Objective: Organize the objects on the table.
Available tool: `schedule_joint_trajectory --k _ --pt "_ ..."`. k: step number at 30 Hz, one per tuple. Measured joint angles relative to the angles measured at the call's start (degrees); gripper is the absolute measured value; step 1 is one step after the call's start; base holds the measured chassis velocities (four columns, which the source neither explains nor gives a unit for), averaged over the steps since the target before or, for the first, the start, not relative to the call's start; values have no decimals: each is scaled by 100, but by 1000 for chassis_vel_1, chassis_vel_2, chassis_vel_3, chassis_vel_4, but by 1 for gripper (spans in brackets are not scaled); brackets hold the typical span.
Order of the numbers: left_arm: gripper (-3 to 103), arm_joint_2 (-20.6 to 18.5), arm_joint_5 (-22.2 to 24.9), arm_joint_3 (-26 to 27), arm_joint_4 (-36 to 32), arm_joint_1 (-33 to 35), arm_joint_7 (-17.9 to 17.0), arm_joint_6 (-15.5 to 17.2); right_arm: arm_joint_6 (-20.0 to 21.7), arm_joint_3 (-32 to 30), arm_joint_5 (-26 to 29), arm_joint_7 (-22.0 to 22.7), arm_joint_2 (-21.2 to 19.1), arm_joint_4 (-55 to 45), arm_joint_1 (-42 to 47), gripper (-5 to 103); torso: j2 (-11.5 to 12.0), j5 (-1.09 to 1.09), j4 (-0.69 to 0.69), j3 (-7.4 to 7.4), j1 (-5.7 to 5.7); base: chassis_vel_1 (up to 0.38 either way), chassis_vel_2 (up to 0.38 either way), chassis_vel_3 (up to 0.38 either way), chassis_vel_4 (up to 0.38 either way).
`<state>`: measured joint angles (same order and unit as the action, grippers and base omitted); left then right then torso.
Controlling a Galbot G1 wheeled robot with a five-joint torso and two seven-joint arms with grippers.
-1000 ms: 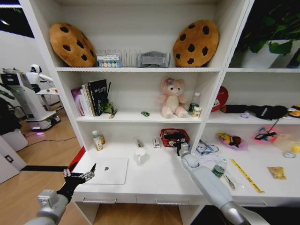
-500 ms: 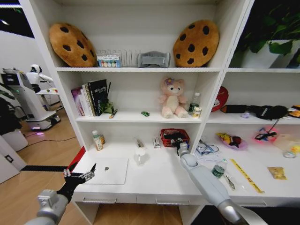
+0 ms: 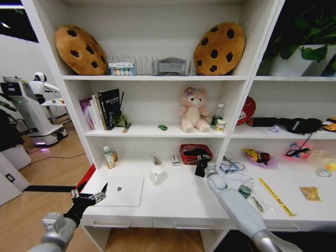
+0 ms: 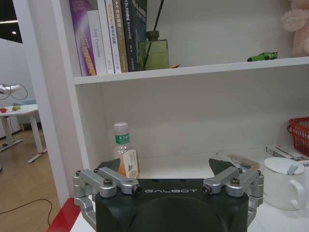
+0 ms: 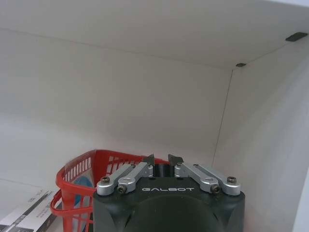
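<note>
On the white table [image 3: 181, 205] lie a silver laptop [image 3: 122, 191], a white mug [image 3: 157, 176] [image 4: 282, 182] and a small bottle [image 3: 108, 157] [image 4: 123, 154]. A tiny green toy car [image 3: 163, 127] [image 4: 263, 56] sits on the shelf above. My left gripper [image 3: 89, 198] [image 4: 166, 169] hovers open at the table's front left corner, just left of the laptop. Just in front of the red mesh basket [image 3: 195, 154] [image 5: 77, 176] is my right gripper [image 3: 201, 168] [image 5: 161, 158], its fingertips drawn together with nothing visible between them.
A pink plush bear [image 3: 192, 110] and books [image 3: 102, 109] stand on the shelf over the table. A small flat box [image 3: 175, 159] lies left of the basket. A water bottle [image 3: 244, 188], a yellow ruler [image 3: 275, 197] and cables [image 3: 230, 167] crowd the right section.
My right gripper has drawn back a little from the basket, down and to the right. The left arm has stayed put.
</note>
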<state>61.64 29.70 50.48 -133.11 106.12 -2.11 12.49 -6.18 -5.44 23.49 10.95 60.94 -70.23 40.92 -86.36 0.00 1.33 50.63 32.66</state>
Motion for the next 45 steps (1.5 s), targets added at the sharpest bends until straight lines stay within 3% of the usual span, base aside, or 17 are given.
schedule_joint_trajectory --k 14,16,18,19,20,23,26,32,34,36,39,45 --pt "100 0 0 0 0 0 0 0 -506 -71 -169 -2 -66 -252 437 13 0 0 0 0 0 0 0 0 0" --pt "100 0 0 0 0 0 0 0 -547 -88 -196 22 -73 -278 501 23 0 0 0 0 0 0 0 0 0" --pt "100 0 0 0 0 0 0 0 -563 -97 -209 43 -81 -292 536 23 0 1 0 0 0 0 0 0 0" --pt "100 0 0 0 0 0 0 0 -585 -110 -217 66 -97 -307 578 33 0 1 0 0 0 0 0 0 0" --pt "100 0 0 0 0 0 0 0 -585 -110 -217 66 -97 -307 578 33 0 1 0 0 0 0 0 0 0" --pt "100 0 0 0 0 0 0 1 -726 -162 -226 97 -179 -355 662 50 0 0 0 0 0 0 0 0 0" --pt "100 0 0 0 0 0 0 0 -796 -166 -209 88 -211 -403 662 56 0 0 0 0 0 0 0 0 0" --pt "100 0 0 0 0 0 0 0 -1082 -163 -54 -259 -468 -1218 1004 83 0 0 -2 0 0 0 0 0 0" --pt "100 0 0 0 0 0 0 0 -1040 -177 13 -250 -548 -1499 1180 83 0 1 0 0 0 0 0 0 0" --pt "100 0 0 0 0 0 0 0 -793 -274 145 -48 -710 -2176 1634 94 0 -2 1 0 -1 0 0 0 0" --pt "100 0 0 0 0 0 0 1 -520 -331 280 230 -811 -2640 2038 99 0 0 1 0 -2 0 0 0 0" --pt "100 0 0 0 0 0 0 1 -272 -688 321 553 -943 -3458 3172 100 0 1 -1 0 -1 0 0 0 0"
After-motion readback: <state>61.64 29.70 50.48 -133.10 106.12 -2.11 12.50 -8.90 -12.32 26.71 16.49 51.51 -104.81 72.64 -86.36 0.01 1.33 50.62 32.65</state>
